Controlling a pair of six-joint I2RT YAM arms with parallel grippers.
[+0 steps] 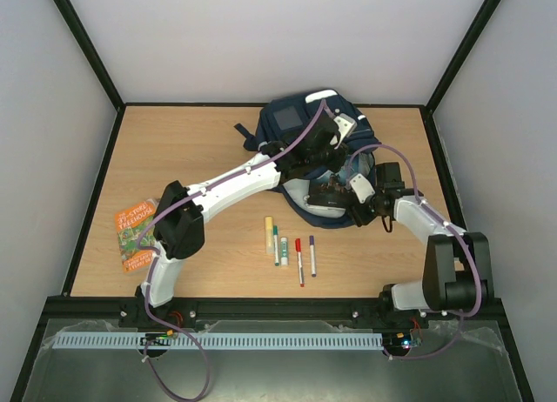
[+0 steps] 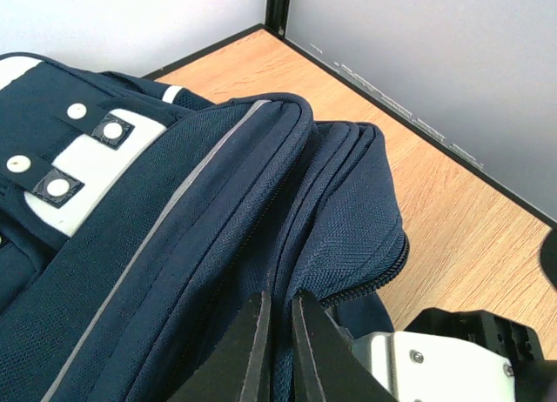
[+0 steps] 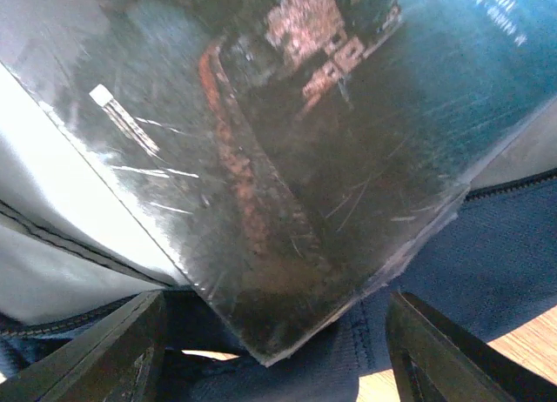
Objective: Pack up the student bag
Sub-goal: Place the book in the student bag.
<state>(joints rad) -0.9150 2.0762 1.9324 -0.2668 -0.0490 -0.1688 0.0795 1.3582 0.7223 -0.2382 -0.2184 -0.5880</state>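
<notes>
The student bag (image 1: 291, 123), navy with grey patches, lies at the back middle of the table. My left gripper (image 1: 306, 158) reaches over it. In the left wrist view this gripper (image 2: 278, 332) is shut on a fold of the bag's fabric (image 2: 331, 237) beside the zip. A dark glossy book (image 1: 329, 193) sticks out of the bag's mouth on the near side. My right gripper (image 1: 361, 202) is at that book. In the right wrist view its fingers (image 3: 113, 358) stand wide open, with the book's corner (image 3: 287, 324) between them and touching neither. Pale lining (image 3: 52, 245) shows behind the book.
Several pens and markers (image 1: 287, 245) lie in a row on the wood in front of the bag. An orange book (image 1: 135, 232) lies near the left arm's elbow at the table's left edge. Dark straps (image 1: 248, 134) trail left of the bag.
</notes>
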